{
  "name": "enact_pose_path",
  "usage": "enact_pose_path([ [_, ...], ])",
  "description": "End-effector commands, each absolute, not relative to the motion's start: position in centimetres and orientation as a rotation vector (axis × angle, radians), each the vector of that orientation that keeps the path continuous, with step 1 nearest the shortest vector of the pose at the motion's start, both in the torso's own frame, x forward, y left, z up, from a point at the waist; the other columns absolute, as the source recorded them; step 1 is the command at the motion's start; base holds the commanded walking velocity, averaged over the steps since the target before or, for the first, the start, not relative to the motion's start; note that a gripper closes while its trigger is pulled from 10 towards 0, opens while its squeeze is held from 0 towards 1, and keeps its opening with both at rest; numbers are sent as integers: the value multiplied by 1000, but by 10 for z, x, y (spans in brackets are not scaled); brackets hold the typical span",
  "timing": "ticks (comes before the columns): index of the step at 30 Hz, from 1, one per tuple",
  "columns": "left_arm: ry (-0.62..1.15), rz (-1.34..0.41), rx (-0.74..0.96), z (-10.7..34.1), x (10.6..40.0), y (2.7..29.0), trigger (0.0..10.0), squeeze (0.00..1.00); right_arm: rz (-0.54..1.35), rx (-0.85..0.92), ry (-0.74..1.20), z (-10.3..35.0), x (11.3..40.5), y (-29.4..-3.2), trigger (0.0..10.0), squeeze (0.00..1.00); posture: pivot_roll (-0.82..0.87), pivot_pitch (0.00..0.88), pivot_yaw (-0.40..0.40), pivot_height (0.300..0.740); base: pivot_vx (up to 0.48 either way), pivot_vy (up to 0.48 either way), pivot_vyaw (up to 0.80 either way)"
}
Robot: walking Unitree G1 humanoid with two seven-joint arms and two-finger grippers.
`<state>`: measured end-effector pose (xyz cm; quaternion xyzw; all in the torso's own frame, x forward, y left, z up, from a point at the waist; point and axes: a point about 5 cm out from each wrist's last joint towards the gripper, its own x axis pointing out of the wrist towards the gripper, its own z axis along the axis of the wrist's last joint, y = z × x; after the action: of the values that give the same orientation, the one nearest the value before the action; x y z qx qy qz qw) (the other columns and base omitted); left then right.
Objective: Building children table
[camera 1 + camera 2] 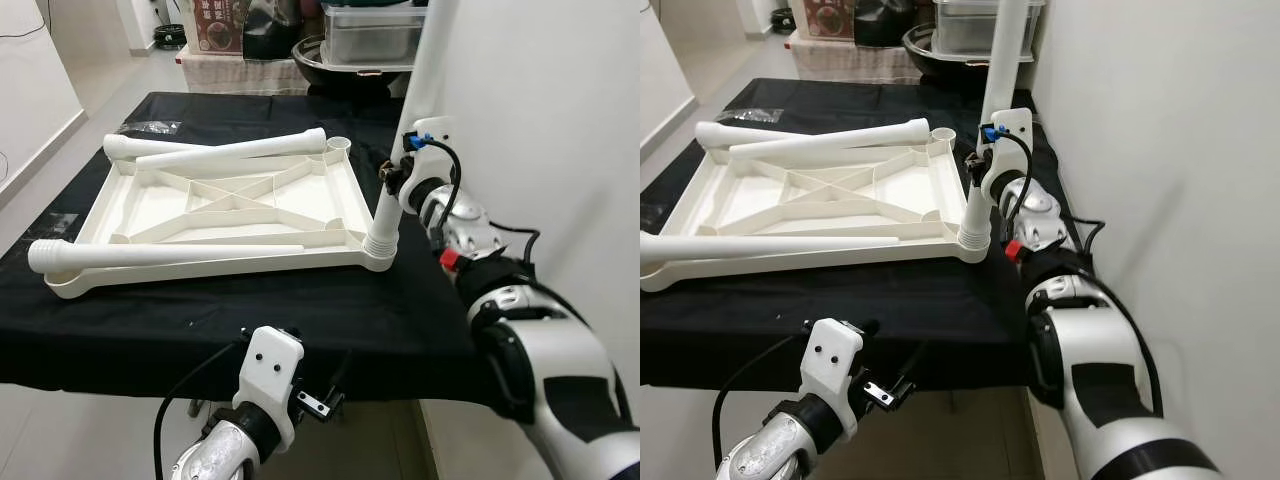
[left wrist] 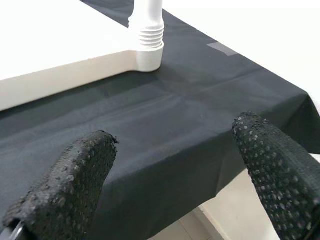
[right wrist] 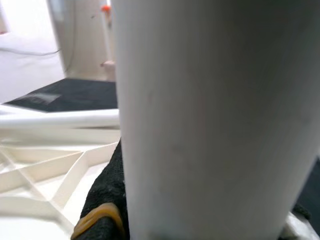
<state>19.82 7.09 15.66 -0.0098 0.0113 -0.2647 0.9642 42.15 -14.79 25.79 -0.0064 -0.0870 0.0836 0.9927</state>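
A: Landmark is the upturned white tabletop (image 1: 230,205) lying ribs-up on the black-draped surface (image 1: 300,310). Where's the leg in play?

B: Upright leg (image 1: 425,90) stands in the tabletop's near right corner socket (image 1: 378,248), long axis vertical, ribbed collar just above the socket. Right gripper (image 1: 985,170) is clamped on the shaft a little above that collar; its wrist view has black finger (image 3: 107,200) pressed against the white tube.

A: So the coming move is probably straight down or a twist about that vertical axis?

B: That's my reading. Can't tell if it's fully seated.

A: Left arm?

B: Left gripper (image 2: 175,165) hangs off the near edge of the surface, fingers spread, holding nothing, well short of the socket.

A: Clutter?

B: Three loose legs: two (image 1: 215,150) across the tabletop's far side, one (image 1: 165,255) along its near side. Far right socket (image 1: 338,145) empty. Wall close on the right.
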Motion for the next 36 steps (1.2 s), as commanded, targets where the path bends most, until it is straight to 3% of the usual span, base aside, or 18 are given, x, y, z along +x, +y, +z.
enact_pose_path([
  [1,30,-538,-20,154,200,70,10000,0,97,2,-76,228,419,-154,10000,0,107,126,-33,740,0,0,0],
  [16,11,-518,-9,153,207,75,10000,0,-112,-63,57,207,416,-132,10000,0,99,120,-39,740,0,0,0],
  [23,2,-522,-4,152,209,73,10000,0,-321,13,79,214,416,-132,10000,0,95,119,-53,740,0,0,0],
  [26,-4,-519,3,153,210,76,10000,0,-547,25,87,213,411,-143,10000,0,95,118,-51,740,0,0,0],
  [29,-5,-518,6,153,211,77,10000,0,-610,25,95,212,409,-146,10000,0,95,118,-51,740,0,0,0],
  [36,-21,-497,32,154,220,85,10000,0,-968,68,47,214,393,-164,10000,0,99,121,-51,740,0,0,0],
])
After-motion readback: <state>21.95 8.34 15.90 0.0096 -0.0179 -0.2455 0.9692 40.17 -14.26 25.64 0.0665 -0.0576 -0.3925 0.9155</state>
